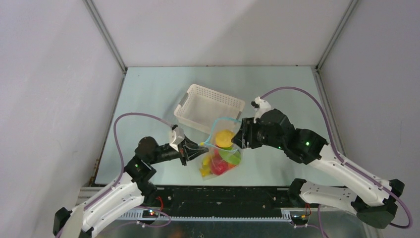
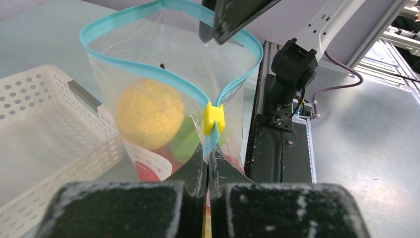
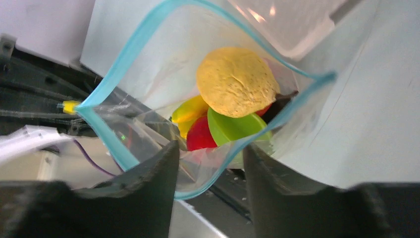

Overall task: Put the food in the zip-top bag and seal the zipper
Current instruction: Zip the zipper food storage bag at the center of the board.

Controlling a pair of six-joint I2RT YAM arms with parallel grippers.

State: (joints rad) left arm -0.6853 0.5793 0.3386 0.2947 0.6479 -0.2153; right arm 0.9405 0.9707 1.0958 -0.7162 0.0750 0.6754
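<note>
Zip-top bag (image 2: 148, 59): clear crinkly film, hanging upright over the table (image 1: 148, 94) beside the white slotted basket (image 2: 74, 168); mouth gaping wide; white label patch (image 2: 148, 161) showing red print, too blurred for reading. Zipper (image 2: 148, 74): thin light-blue strip carrying a blocky yellow slider (image 2: 214, 118). Food sitting inside the bag: a pitted, rounded bread bun; a smooth green piece (image 3: 233, 129); a glossy red piece (image 3: 200, 136). Left gripper (image 2: 207, 168) pinching the bag's corner just below the slider; right gripper (image 3: 209, 148) standing spread, straddling the opposite rim.
</note>
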